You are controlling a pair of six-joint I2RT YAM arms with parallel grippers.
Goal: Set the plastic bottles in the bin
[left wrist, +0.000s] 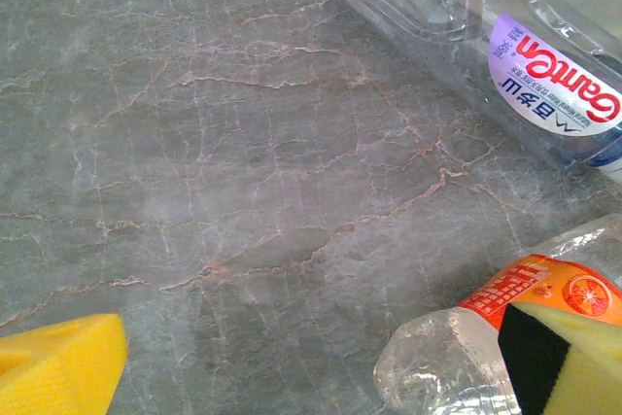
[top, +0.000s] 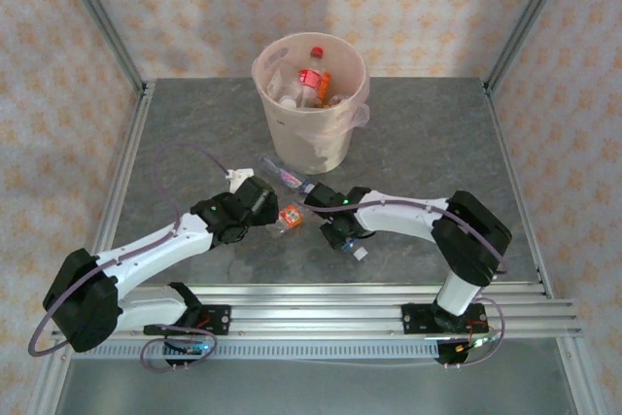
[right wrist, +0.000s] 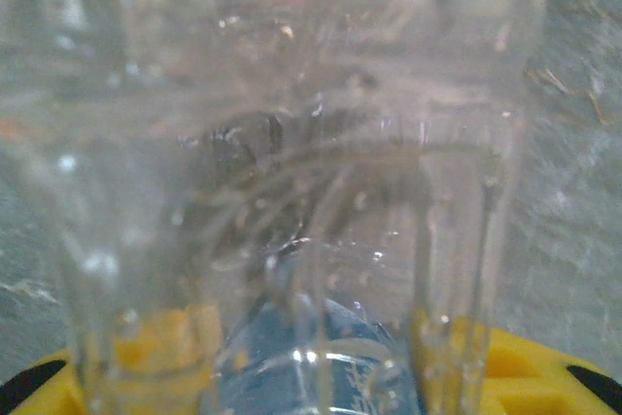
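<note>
The right pincer (top: 342,233) is clamped on a clear bottle (right wrist: 292,191) near the middle of the worktop (top: 437,143). The left pincer (left wrist: 311,376) stands wide open, with an orange-label bottle (left wrist: 457,347) just beside one finger and a purple-label bottle (left wrist: 525,65) farther off. The bin (top: 326,148) stands at the far centre with several bottles (top: 311,80) inside

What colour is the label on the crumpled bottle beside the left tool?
Orange label, clearest in the left wrist view.
</note>
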